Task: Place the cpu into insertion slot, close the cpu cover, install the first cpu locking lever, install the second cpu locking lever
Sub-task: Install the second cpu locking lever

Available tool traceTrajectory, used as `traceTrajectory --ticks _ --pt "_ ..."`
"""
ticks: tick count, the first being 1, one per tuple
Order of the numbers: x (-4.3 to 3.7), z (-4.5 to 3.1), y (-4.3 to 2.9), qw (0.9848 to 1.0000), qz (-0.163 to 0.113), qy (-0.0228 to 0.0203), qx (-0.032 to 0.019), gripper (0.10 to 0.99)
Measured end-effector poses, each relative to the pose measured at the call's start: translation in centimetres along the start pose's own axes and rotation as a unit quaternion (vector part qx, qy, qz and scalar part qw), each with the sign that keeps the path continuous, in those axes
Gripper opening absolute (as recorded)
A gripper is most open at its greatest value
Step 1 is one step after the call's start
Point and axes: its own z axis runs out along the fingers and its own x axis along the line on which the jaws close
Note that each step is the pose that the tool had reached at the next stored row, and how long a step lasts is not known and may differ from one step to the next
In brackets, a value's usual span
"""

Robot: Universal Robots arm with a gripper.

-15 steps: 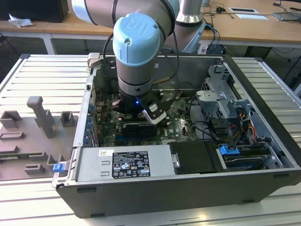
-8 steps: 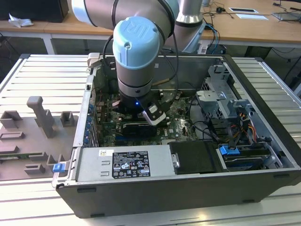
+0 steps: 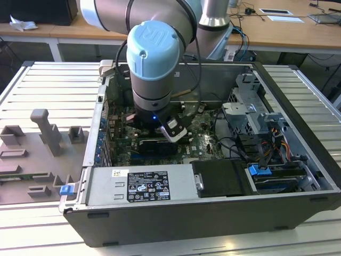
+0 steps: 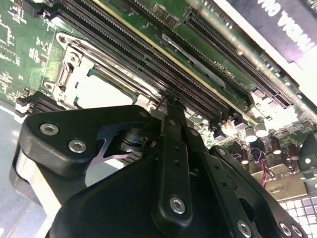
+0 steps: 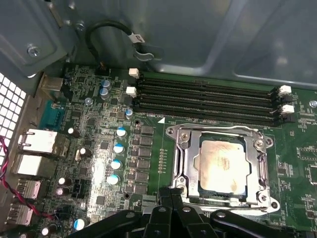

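The cpu (image 5: 220,166), a pale square chip, lies flat in the socket on the green motherboard; it also shows in the second wrist view (image 4: 101,91). The silvery cpu cover (image 5: 184,151) is folded down around it, and the chip shows through its window. The insertion slot itself is hidden under chip and cover. My gripper (image 5: 171,192) hovers right at the socket's edge, its black fingers pressed together with nothing visible between them. In the second wrist view the gripper (image 4: 171,106) reaches the cover's corner. The arm's wrist (image 3: 154,58) hangs inside the open computer case.
Long black memory slots (image 5: 208,99) run beside the socket. Blue-topped capacitors (image 5: 118,148) and rear ports (image 5: 37,144) stand nearby. A black expansion card (image 4: 277,20) lies further along the board. The case walls (image 3: 160,224), power supply (image 3: 144,186) and drive cage (image 3: 250,112) hem in the arm.
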Motion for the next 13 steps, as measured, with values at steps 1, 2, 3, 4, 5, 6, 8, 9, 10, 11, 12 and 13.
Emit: traceTrajectory --ticks 1,2,3,4,5,6,8,9,10,11,12,13 --pt "0.04 0.03 0.00 1.0000 0.000 0.0000 -0.0013 0.106" --pt "0.08 0.07 0.00 1.0000 -0.001 0.0001 -0.0025 0.106" --pt "0.14 0.09 0.01 1.0000 -0.001 0.0001 -0.0034 0.106" --pt "0.27 0.12 0.05 1.0000 -0.002 0.0004 -0.0041 0.106" --pt "0.32 0.12 0.05 1.0000 -0.002 0.0005 -0.0043 0.106" --pt "0.32 0.12 0.05 1.0000 -0.003 0.0005 -0.0044 0.106" --pt "0.34 0.02 0.08 1.0000 -0.003 0.0006 -0.0043 0.106" --pt "0.33 -0.10 0.14 1.0000 -0.003 0.0004 -0.0047 0.106" --pt "0.32 -0.34 0.22 1.0000 -0.003 0.0005 -0.0045 0.106" --pt "0.31 -0.52 0.29 1.0000 -0.003 0.0005 -0.0045 0.106" --pt "0.31 -0.71 0.35 1.0000 -0.003 0.0005 -0.0044 0.106" --pt "0.29 -0.90 0.42 1.0000 -0.003 0.0005 -0.0045 0.106"
